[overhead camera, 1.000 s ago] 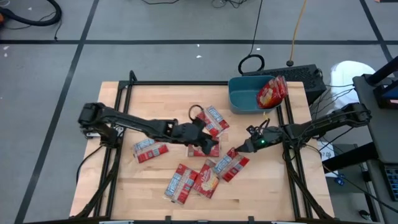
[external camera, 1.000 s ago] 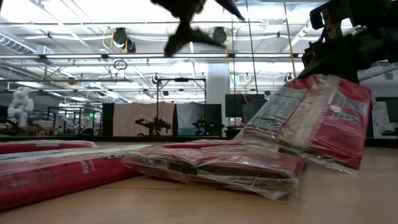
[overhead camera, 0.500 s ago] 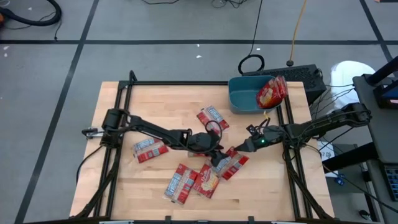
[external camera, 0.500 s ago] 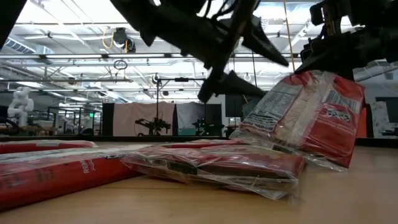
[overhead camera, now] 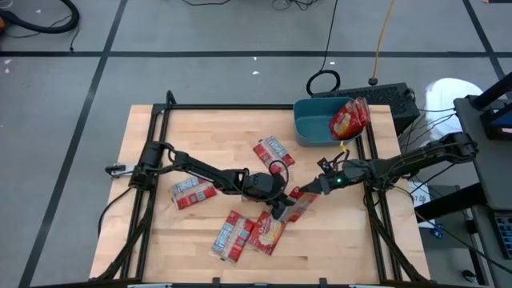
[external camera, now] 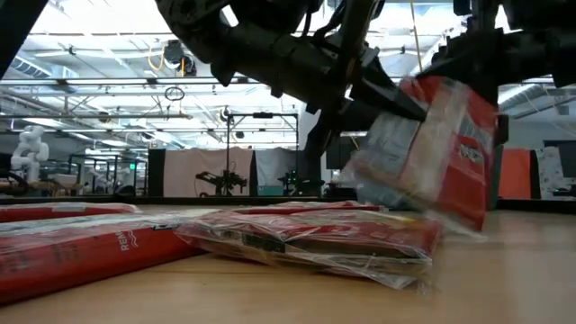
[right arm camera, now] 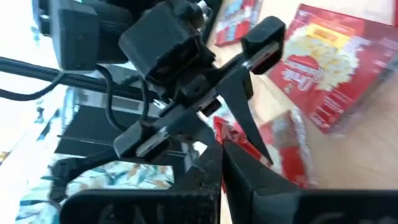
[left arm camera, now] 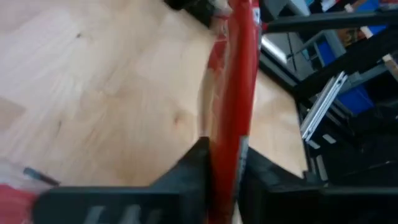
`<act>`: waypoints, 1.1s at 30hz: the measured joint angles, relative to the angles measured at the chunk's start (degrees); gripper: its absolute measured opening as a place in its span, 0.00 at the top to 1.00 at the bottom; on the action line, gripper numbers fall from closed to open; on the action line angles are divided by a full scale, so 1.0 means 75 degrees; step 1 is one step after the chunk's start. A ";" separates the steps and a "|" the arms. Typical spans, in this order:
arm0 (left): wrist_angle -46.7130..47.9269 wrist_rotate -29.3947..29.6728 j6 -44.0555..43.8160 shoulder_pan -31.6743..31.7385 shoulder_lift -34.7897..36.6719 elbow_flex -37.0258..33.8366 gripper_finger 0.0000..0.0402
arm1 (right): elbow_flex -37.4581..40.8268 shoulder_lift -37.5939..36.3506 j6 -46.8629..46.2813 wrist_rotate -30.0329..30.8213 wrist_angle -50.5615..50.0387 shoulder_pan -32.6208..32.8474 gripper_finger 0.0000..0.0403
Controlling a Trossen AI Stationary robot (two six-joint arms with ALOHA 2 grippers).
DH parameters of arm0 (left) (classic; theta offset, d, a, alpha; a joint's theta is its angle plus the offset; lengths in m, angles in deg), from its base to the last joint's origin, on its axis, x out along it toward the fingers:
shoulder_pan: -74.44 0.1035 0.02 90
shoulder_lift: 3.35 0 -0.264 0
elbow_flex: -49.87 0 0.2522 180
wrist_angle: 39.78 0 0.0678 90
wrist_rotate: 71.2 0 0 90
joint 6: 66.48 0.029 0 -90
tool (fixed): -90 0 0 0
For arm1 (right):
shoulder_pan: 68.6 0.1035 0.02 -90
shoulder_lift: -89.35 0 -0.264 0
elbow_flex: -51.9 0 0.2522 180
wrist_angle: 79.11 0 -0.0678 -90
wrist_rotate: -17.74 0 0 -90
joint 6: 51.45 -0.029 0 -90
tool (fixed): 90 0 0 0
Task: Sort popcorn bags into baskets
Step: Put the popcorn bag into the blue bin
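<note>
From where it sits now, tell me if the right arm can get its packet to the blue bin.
Probably not yet: the left gripper also clamps the packet that the right gripper holds; the bin lies close.

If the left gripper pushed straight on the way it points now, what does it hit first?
Probably the right gripper. The left gripper, shut on a popcorn bag, points at it across that bag, which both seem to pinch; depth is unclear.
</note>
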 joint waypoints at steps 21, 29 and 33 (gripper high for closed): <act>0.2185 0.1929 0.5581 -0.0090 0.3126 0.0097 0.92 | -0.0500 -0.1583 0.0491 0.1989 0.1585 -0.0560 0.70; 0.3047 0.5033 0.9379 -0.0044 0.4588 0.0099 0.92 | -0.0530 -0.1675 -0.0092 0.2445 0.1739 -0.0884 0.66; 0.3572 0.5136 0.9862 0.0168 0.4922 0.0090 0.93 | -0.0530 -0.1540 -0.0631 0.2744 0.1706 -0.1000 0.66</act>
